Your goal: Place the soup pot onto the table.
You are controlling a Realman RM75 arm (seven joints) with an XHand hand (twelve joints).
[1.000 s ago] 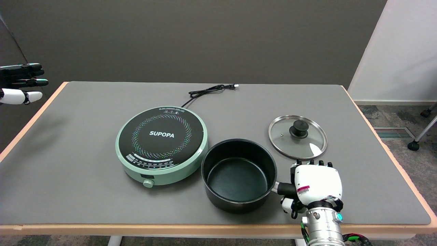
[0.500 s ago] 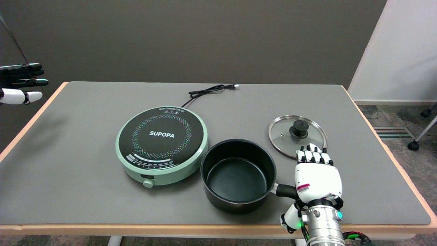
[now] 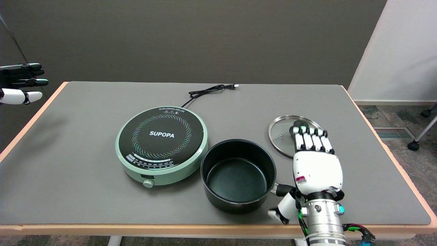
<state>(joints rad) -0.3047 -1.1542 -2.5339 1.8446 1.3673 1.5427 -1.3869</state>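
The black soup pot [image 3: 238,175] stands empty on the grey table [image 3: 85,191], just right of the cooker and near the front edge. Its short black handle [image 3: 282,189] points right and runs under my right hand [image 3: 315,164]. That hand hovers over the handle with its fingers [image 3: 311,140] stretched out flat toward the far side and the thumb swung down to the left. Nothing is gripped in it. The fingers cover the near part of the glass lid.
A round green induction cooker [image 3: 161,143] marked SUPOPA sits left of the pot, its black cord [image 3: 208,91] trailing to the far edge. A glass lid [image 3: 283,131] with a black knob lies behind my hand. The idle left hand [image 3: 20,83] hangs at upper left.
My right hand has let go of the pot handle: its fingers uncurled and straightened out over the lid, and the thumb swung down. The pot stays where it stood.
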